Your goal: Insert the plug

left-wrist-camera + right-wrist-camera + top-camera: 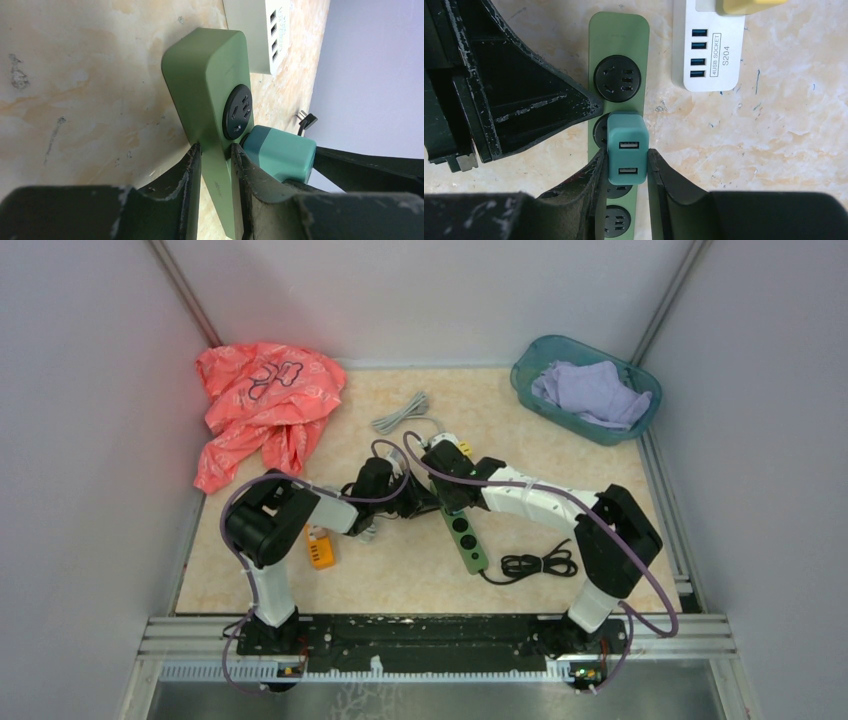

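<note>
The green power strip [619,40] lies flat near the middle of the table [250,580], just beside a white USB strip [706,50] that has a yellow plug [749,5] in it. The left gripper [215,152] is clamped on one long edge of the green strip, one finger on its top face and one beneath. The right gripper [626,157] is closed on the teal plug [626,137], a boxy charger with two USB ports facing up. The plug sits over the second socket from the strip's far end, its base against the strip's face. Whether its prongs are fully in cannot be told. The end socket beside it is bare. A coiled black cord [540,565] lies near the strip's near end.
</note>
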Controlling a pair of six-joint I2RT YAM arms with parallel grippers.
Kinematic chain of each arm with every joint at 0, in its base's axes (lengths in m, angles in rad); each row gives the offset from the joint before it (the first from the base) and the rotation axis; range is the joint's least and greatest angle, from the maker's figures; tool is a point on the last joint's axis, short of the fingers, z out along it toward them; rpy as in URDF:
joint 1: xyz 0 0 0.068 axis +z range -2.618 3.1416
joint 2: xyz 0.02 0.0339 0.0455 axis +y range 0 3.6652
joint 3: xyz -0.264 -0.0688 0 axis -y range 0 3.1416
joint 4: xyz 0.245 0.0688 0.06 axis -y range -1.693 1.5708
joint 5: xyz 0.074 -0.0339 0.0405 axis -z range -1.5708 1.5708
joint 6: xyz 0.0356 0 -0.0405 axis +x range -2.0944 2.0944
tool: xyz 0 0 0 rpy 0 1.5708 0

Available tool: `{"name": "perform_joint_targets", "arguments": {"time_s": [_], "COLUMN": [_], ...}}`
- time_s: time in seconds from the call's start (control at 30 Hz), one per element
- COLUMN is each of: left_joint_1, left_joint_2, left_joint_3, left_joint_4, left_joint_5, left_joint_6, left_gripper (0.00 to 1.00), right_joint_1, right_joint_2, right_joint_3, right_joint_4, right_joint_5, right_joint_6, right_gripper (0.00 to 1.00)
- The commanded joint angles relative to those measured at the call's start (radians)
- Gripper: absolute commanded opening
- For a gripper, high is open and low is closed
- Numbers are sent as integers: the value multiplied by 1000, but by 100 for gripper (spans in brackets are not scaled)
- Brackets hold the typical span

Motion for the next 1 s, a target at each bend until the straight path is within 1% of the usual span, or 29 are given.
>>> {"name": "perform_joint_targets", "arguments": {"time_s": [0.0, 0.2, 0.47, 0.67, 0.7, 0.87, 0.97], "left_joint_1": [-16, -16, -16, -17, -18, -18, -18], "left_joint_2": [37, 36, 30, 31, 33, 32, 22], "left_joint_3": [2, 2, 1, 2, 4, 5, 4], "left_joint_4": [-63, -63, -64, -66, -67, -72, -76], "left_joint_5": [-23, -24, -26, -31, -30, -30, -34], "left_joint_6": [19, 19, 19, 20, 19, 18, 23], "left_gripper": [31, 31, 31, 31, 31, 32, 36], "right_joint_1": [-14, -100, -33, 2, 8, 22, 22], "right_joint_2": [166, 134, 176, 89, 77, 26, -37], "right_joint_3": [-141, -209, -149, -94, -82, -20, -13], "right_joint_4": [-50, -30, -45, -35, -31, -13, 11], "right_joint_5": [-160, -194, -183, -123, -119, -66, -44], "right_joint_6": [9, 21, 18, 37, 36, 45, 51], "right_gripper": [0, 0, 0, 0, 1, 23, 31]}}
